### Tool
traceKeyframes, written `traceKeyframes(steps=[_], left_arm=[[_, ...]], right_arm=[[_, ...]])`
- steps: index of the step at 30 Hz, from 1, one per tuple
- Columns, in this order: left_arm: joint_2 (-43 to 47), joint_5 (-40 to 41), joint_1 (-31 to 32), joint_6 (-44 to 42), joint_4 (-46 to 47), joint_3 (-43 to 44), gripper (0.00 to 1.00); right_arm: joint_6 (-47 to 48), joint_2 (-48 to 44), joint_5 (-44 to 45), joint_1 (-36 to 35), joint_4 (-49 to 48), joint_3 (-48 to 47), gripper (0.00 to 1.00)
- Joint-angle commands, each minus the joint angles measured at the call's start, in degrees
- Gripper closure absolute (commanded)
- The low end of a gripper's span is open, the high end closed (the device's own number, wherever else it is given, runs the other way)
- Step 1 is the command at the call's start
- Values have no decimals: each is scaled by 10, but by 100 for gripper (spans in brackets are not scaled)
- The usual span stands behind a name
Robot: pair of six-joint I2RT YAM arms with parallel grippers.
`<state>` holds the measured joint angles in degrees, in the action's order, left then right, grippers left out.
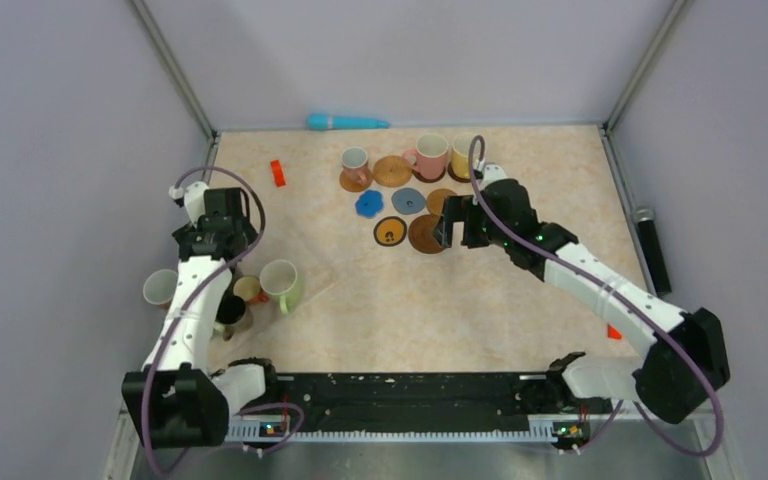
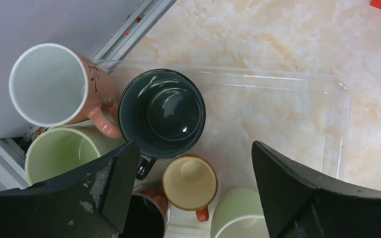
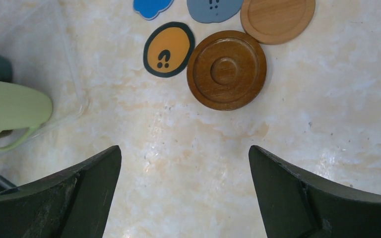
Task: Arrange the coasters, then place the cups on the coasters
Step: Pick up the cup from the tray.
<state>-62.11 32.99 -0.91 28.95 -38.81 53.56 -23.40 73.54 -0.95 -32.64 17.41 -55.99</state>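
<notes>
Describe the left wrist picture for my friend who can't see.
Mugs crowd together below the open end effector: a dark mug in the middle, a pink mug and a green mug to its left, a small cream mug beside it.

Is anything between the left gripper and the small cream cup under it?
Nothing visible sits between the open left gripper and the small cream cup below it. The dark cup and a pale green cup stand close beside it, likely leaving little finger room.
</notes>
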Motion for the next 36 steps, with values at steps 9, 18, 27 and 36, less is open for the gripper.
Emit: traceKeyframes(steps=[9, 18, 27, 36], left_arm=[[-138, -145, -92, -27, 44, 77, 30], [-196, -118, -102, -35, 50, 86, 39], [-221, -123, -105, -24, 52, 71, 46], [-221, -112, -106, -15, 46, 60, 58]], right_arm=[[-1, -149, -30, -9, -51, 90, 2], [13, -166, -24, -9, -27, 85, 2], [10, -163, -22, -9, -31, 88, 2], [9, -163, -24, -9, -29, 85, 2]])
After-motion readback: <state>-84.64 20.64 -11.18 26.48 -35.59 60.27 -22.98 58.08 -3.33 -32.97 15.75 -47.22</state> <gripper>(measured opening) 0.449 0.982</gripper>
